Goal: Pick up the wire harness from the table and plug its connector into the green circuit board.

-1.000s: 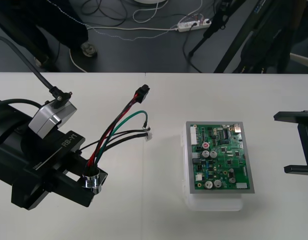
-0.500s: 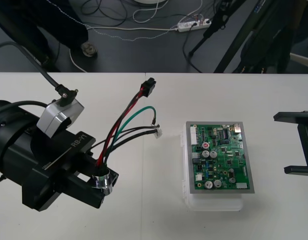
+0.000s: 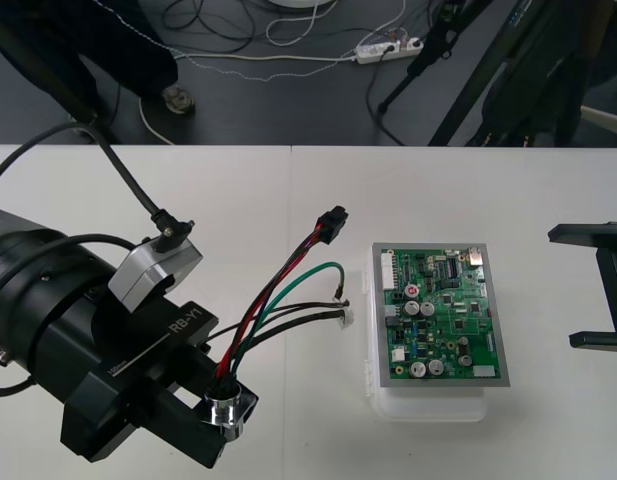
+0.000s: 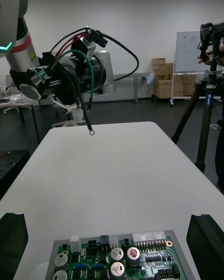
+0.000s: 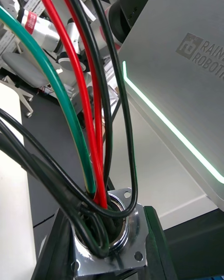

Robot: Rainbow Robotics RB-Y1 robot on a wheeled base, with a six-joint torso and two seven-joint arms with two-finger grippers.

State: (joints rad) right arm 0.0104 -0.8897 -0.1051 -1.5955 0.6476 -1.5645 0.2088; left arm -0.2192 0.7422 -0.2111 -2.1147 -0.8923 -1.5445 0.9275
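My left gripper (image 3: 220,422) is shut on the harness's round metal socket (image 3: 229,408), held above the table's front left. Red, green and black wires (image 3: 278,305) fan up and right from it to the black plug (image 3: 334,222), which hangs in the air just left of the green circuit board (image 3: 443,315) on its white base (image 3: 428,408). The left wrist view shows the flanged socket (image 5: 112,242) clamped between the fingers (image 5: 156,245). My right gripper (image 3: 600,286) waits open at the right edge. Its wrist view looks over the board (image 4: 116,259) toward the harness (image 4: 79,70).
A green wire with a ring end (image 3: 340,296) and a small white connector (image 3: 349,319) dangle close to the board's left side. Bare table (image 3: 288,190) lies behind the board and between the board and the right gripper.
The left arm has carried the harness to the right and toward the table's front, bringing the plug and loose wire ends close to the board. The right arm has not moved.
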